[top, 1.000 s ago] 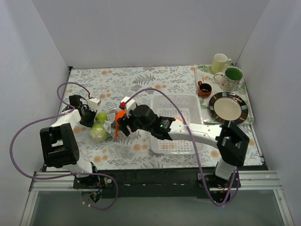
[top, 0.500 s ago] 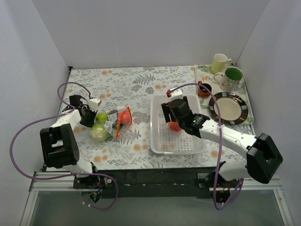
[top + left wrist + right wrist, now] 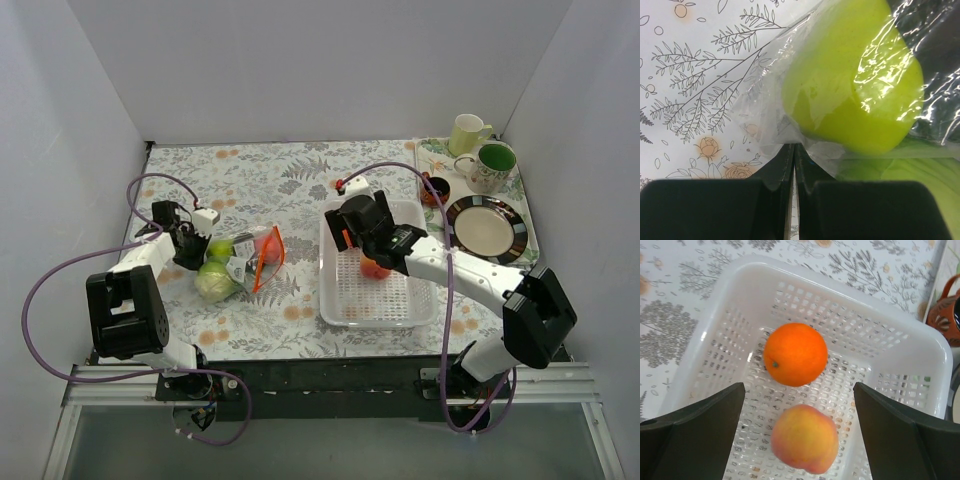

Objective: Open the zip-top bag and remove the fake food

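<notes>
The clear zip-top bag [image 3: 238, 258] lies on the floral cloth, its red-orange zip strip [image 3: 266, 256] gaping to the right. Light green round fruits [image 3: 212, 280] sit inside it. My left gripper [image 3: 196, 252] is shut on the bag's left edge; the left wrist view shows the jaws pinching clear plastic [image 3: 771, 165] beside a yellow-green fruit [image 3: 852, 85]. My right gripper [image 3: 352, 240] is open and empty above the white basket [image 3: 334, 290]. An orange [image 3: 795, 354] and a peach-red fruit [image 3: 805, 438] lie in the basket [image 3: 740, 285] below it.
A tray [image 3: 428, 152] at the back right holds a pale green mug [image 3: 468, 133], a green-lined cup [image 3: 490, 166], a small dark cup [image 3: 435, 189] and a brown-rimmed plate [image 3: 487, 228]. Purple cables loop over both arms.
My right arm went from the bag's mouth to over the basket, carrying an orange-red fruit and letting it go there; its jaws now stand open. My left gripper kept its hold on the bag.
</notes>
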You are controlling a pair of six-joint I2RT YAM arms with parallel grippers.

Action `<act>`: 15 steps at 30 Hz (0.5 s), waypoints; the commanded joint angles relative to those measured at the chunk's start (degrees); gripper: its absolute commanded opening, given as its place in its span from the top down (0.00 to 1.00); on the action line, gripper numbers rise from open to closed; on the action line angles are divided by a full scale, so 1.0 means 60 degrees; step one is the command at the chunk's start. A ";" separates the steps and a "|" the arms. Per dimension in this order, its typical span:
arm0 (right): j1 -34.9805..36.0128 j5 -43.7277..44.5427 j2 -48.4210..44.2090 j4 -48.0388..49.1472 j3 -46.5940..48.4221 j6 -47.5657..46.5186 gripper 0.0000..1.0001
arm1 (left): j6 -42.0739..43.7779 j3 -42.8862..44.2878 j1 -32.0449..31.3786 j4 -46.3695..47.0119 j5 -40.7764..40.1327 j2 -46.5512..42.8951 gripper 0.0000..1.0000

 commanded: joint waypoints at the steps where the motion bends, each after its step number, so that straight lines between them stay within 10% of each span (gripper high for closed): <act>1: 0.1058 -0.0403 -0.0442 0.0641 0.0193 -0.0706 0.02 | -0.0059 0.0074 -0.0110 -0.0083 0.0135 -0.0244 1.00; 7: 0.2174 -0.1282 0.0171 0.2207 -0.0101 -0.1382 0.18 | -0.0132 0.0177 -0.0227 -0.0010 0.0003 -0.0039 1.00; 15: 0.2234 -0.2411 0.2411 0.2577 0.1581 -0.1470 0.14 | -0.0133 0.0148 -0.0300 -0.0039 -0.0114 -0.0127 1.00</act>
